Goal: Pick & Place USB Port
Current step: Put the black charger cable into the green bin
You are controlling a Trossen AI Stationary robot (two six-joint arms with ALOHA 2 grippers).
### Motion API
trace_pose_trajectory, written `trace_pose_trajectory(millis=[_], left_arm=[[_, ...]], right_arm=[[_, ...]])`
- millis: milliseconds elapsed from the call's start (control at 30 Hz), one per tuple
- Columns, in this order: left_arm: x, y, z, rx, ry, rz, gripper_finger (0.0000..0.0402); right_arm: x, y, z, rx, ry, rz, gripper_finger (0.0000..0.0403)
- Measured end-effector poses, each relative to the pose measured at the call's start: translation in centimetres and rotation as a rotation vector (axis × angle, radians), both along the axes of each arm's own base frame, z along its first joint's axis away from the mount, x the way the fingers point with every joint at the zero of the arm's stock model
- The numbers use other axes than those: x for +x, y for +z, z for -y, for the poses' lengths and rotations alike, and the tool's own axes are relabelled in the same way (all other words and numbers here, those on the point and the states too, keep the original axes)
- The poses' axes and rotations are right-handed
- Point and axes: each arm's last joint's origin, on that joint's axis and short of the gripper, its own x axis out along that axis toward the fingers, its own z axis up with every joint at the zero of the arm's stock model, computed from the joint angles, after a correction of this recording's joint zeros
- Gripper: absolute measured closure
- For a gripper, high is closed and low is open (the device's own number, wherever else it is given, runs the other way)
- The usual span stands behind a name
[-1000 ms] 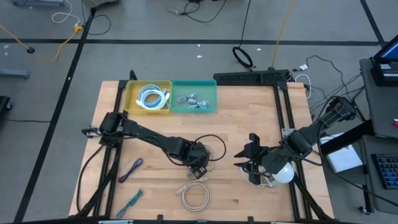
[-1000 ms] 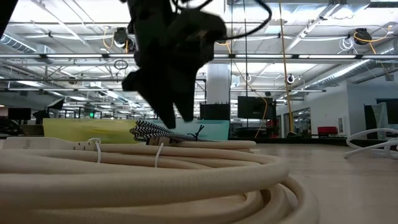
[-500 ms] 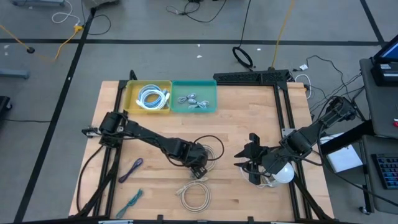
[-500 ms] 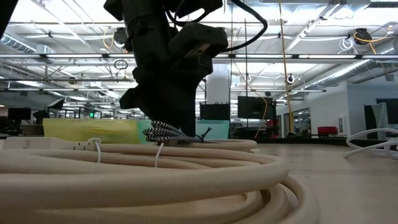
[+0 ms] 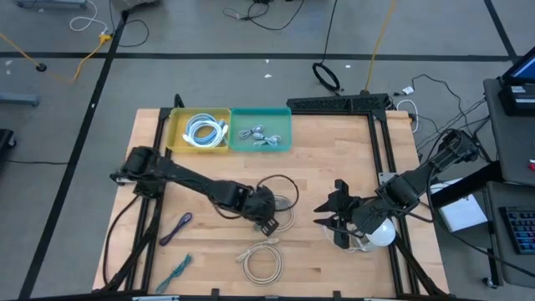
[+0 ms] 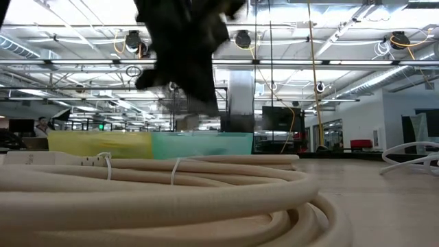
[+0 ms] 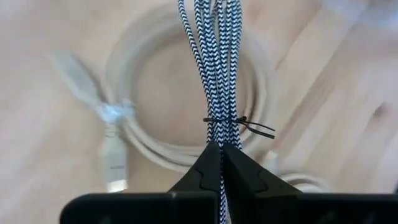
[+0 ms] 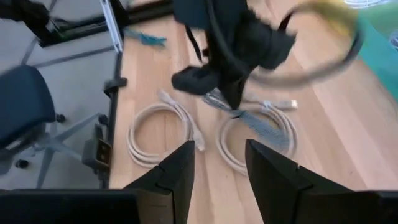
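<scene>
The left gripper (image 7: 221, 163) is clamped on the black-and-white braided cable bundle (image 7: 219, 74), whose long axis runs straight forward from the fingertips. The right gripper (image 8: 219, 163) hovers with fingers apart. No writing is readable.

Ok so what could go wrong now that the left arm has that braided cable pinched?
The left gripper pinches the braided cable near the middle of the bundle, but it might slip out. A beige cable coil lies right underneath and could snag. The right gripper waits nearby, open.
</scene>
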Motion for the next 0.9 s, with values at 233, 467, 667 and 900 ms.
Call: trace_pose_trajectory(millis=[233, 467, 667, 900], left_arm=[[-5.3, 9.7, 0.0, 0.223, 0.301, 0.334, 0.0400], [-8.5, 16.1, 2.1, 0.331, 0.468, 0.737, 0.0400], [-8.1, 17.5, 4.8, 0.332, 0.418, 0.897, 0.0401], [-7.3, 16.2, 6.6, 0.297, 0.390, 0.901, 0.0401]], right_arm=[[1.3, 2.6, -0.8, 0.098, 0.030, 0.281, 0.0269], [2.7, 3.4, 0.4, 0.252, -0.087, 0.688, 0.0269], [4.3, -0.3, 4.5, 0.631, -0.063, 0.814, 0.0269], [4.1, -1.3, 6.7, 0.683, -0.052, 0.937, 0.0259]])
